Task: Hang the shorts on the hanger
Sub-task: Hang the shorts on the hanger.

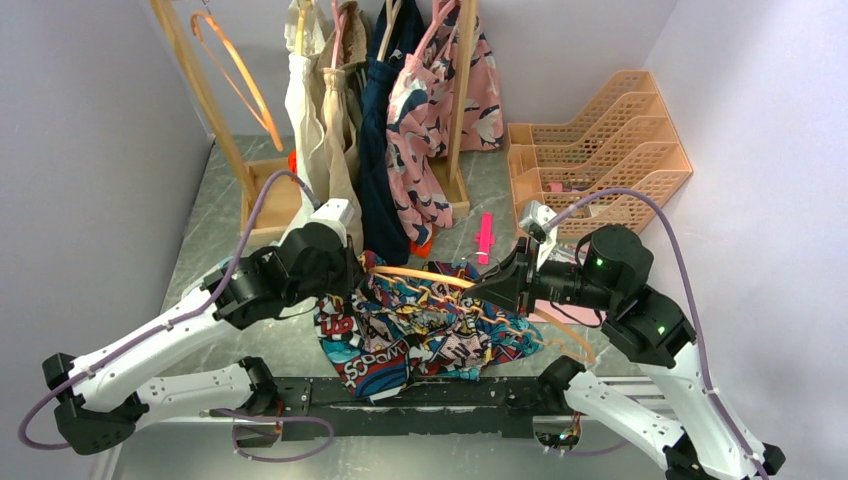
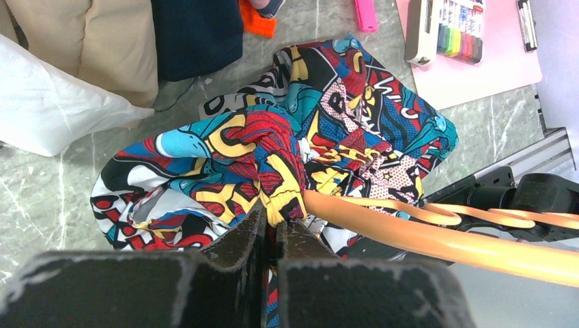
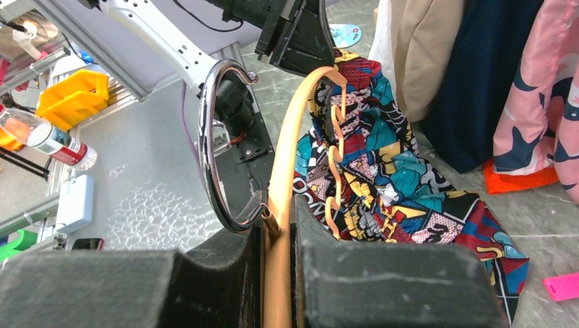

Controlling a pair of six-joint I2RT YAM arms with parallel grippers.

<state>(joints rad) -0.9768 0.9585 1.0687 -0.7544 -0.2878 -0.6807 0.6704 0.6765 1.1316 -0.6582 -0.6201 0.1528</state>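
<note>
Orange-tan and smooth, the slim clothes hanger (image 3: 287, 137) with its curved silver metal hook (image 3: 208, 137) is clamped right beside the hook by the right gripper (image 3: 276, 229), its jaws closed tight on the bar. At the hanger's far tip the left gripper (image 2: 273, 225) is pinched shut on a thin fold of the comic-book print fabric shorts (image 2: 205, 157). The shorts lie bunched on the grey marbled table (image 2: 41, 205), under and along the hanger, with one hanger arm seemingly poked into the cloth. The risk, as I judge it, is that so small a bite of soft, limp fabric may slip free under tension. The slick, rigid hanger might also pivot between the foam pads and let the crumpled cloth slide off.
</note>
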